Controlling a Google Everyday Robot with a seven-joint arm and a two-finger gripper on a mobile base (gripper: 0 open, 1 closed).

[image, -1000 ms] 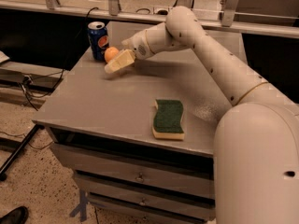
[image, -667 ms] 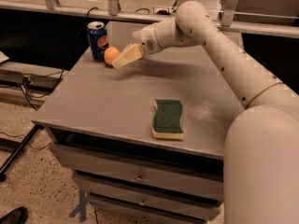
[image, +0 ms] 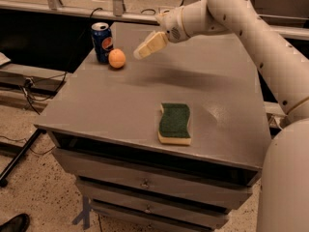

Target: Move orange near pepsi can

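**Orange resting beside the pepsi can, gripper hovering just to its right**

At the far left, below table level, dark cables are trailing over the speckled floor. The toe of a black shoe is poking into the bottom corner. The grey table is filling the middle of the view, with a stack of drawers showing under its front edge.

At the table's back left corner the pepsi can is standing upright, its blue side and round logo facing the camera. The orange is resting on the tabletop just to the right of the can and slightly nearer the camera. The two are sitting very close together, and whether they are touching cannot be told.

Next to the right, the gripper is hovering above the table, angled down and to the left so that its pale tip is pointing toward the orange. It is hanging near the fruit but apart from it, with a strip of bare table showing between them. How wide the pincer is standing cannot be told from this angle, since it is showing only as one pale wedge.

Further right and nearer the front edge, a sponge with a green top and a yellow base is lying flat, well apart from the can, the orange and the gripper. The white arm is rising from the bulky rounded body at the lower right and stretching across the back of the table to the wrist behind the gripper. A soft shadow is lying on the tabletop beneath it.
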